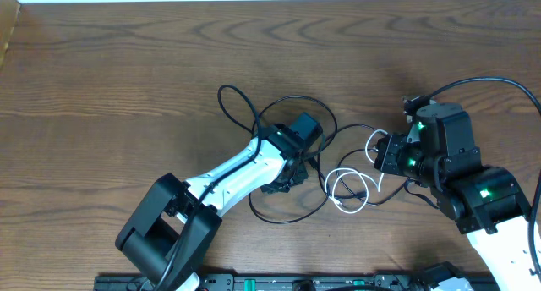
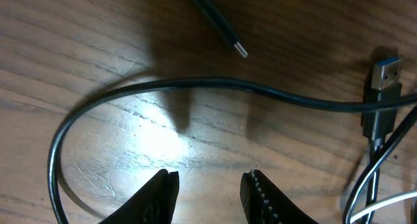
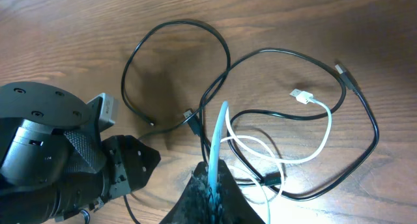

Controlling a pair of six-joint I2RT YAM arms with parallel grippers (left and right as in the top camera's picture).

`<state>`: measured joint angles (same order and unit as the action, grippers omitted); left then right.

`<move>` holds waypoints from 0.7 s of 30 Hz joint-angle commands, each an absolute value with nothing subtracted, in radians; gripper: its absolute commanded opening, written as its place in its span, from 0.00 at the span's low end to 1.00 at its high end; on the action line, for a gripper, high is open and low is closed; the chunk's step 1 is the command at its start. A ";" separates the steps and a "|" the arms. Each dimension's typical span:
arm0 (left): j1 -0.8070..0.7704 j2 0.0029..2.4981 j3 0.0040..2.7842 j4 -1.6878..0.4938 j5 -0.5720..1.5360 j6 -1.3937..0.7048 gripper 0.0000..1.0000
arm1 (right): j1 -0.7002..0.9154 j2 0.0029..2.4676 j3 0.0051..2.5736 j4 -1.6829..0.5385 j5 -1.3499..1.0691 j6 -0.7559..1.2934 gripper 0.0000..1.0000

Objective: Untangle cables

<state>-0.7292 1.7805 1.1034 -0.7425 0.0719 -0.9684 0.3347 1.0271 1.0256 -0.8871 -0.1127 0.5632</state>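
1. Jaws on the left arm (image 1: 241,168) stand apart with nothing between them, low over the worktop (image 2: 98,28).
2. The right jaws, on the right arm (image 1: 473,198), are pressed together. A pale strip comes up from between their tips. It looks like the white cable (image 3: 322,129), so I think they pinch it.
3. Just ahead of the left jaws, a black cable (image 2: 195,84) runs across from side to side. Then it bends down past their left side.
4. That cable lies the same way the left jaws open. I think they must turn, or go to the bent part, to pinch it.
5. To the right of the left jaws lies a silver plug (image 2: 384,71), with more thin cables crossing beside it.
6. The left jaws are nearer the black loops. The right jaws are nearer the white one.
7. The cables are thin and bendy. The black ones loop over each other. The white one curls in rings ahead of the right jaws and ends in a small white plug (image 3: 301,94).
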 commanded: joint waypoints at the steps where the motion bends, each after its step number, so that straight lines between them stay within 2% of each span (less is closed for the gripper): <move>1: -0.726 1.792 1.097 -0.746 0.040 -0.971 0.38 | 0.336 1.026 1.033 -0.891 -0.115 0.567 0.01; 15: -0.726 1.793 1.048 -0.701 0.031 -0.971 0.37 | 0.336 1.026 1.033 -0.890 -0.115 0.567 0.01; 21: -0.726 1.793 1.047 -0.693 -0.053 -0.971 0.38 | 0.336 1.026 1.033 -0.891 -0.115 0.567 0.01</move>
